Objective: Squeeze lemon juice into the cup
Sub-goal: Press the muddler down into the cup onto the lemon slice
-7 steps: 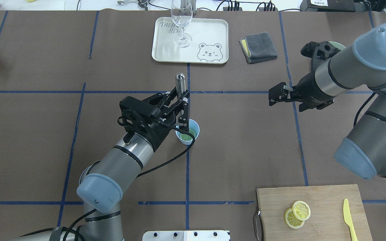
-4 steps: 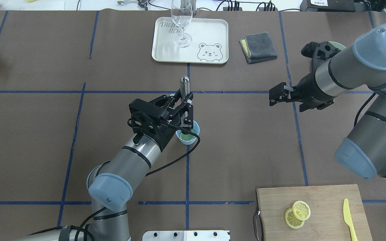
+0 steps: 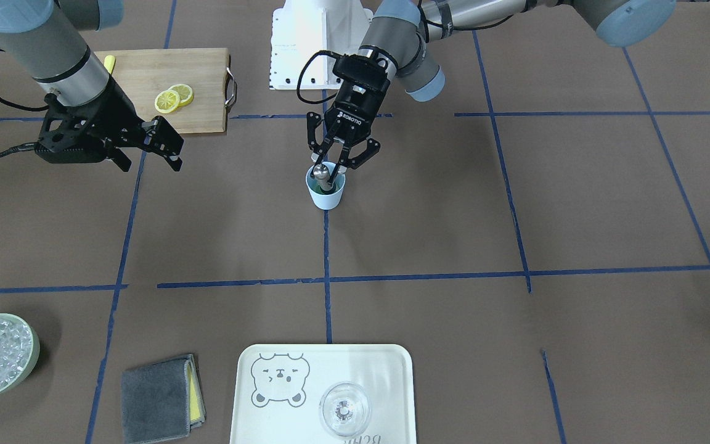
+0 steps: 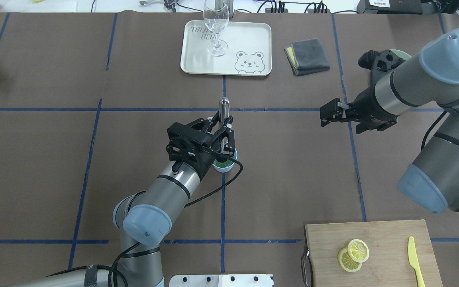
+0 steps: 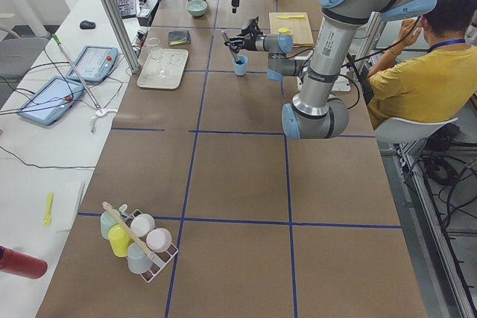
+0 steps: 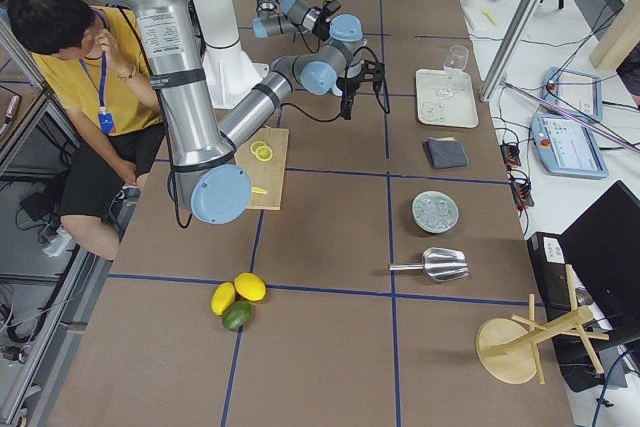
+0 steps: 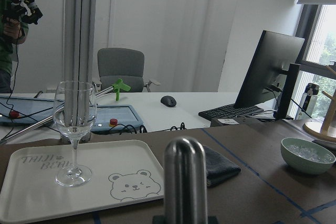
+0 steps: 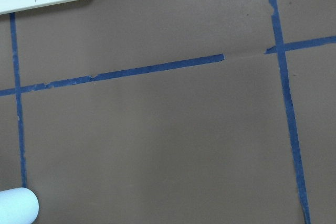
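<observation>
The lemon (image 4: 222,162) lies inside the cup (image 3: 326,198), showing only as a greenish-yellow patch under the rim; most of it is hidden by the tool and the arm above. The cup stands upright on the tabletop (image 4: 293,167), right on a blue tape line near the middle. A silver metal rod (image 4: 224,107) with a rounded top stands in the cup, slightly tilted in the left side view; its lower end is out of sight inside. The left claw (image 4: 221,124) is clenched on this rod partway up, directly over the cup's mouth, with the rounded top sticking out above the fingers.

The right claw (image 4: 326,114) hangs released and empty above bare tabletop, well apart from the cup on the robot's right.

Near the robot's right front edge sits a wooden cutting board (image 4: 389,239) carrying two more lemon slices (image 4: 354,255), one overlapping the other, and a yellow plastic knife (image 4: 414,259) lying apart from them. On the far side a pale tray (image 4: 249,36) with a bear drawing holds a clear stemmed glass (image 4: 216,24), upright. Beside the tray lies a folded grey cloth (image 4: 308,56) with a yellow layer under it, and further right a pale green bowl (image 3: 34,345) of ice
</observation>
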Robot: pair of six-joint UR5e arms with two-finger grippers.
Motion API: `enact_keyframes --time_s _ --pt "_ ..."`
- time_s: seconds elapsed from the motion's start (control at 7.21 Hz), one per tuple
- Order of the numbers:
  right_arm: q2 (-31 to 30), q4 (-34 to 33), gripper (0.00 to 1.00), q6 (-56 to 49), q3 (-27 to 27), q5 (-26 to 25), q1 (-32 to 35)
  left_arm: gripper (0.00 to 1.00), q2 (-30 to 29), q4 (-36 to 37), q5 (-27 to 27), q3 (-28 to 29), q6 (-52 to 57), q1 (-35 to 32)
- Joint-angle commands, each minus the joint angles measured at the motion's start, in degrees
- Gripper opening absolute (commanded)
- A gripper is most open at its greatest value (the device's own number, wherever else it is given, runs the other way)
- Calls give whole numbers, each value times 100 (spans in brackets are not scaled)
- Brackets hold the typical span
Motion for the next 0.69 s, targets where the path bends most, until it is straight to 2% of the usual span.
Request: enact_keyframes --time_s 0.0,0.55 --pt "0 0 100 9 -12 0 -9 0 -18 -22 0 140 -2 31" --pt "9 0 100 9 -12 0 -9 0 -9 -31 0 201 -2 92"
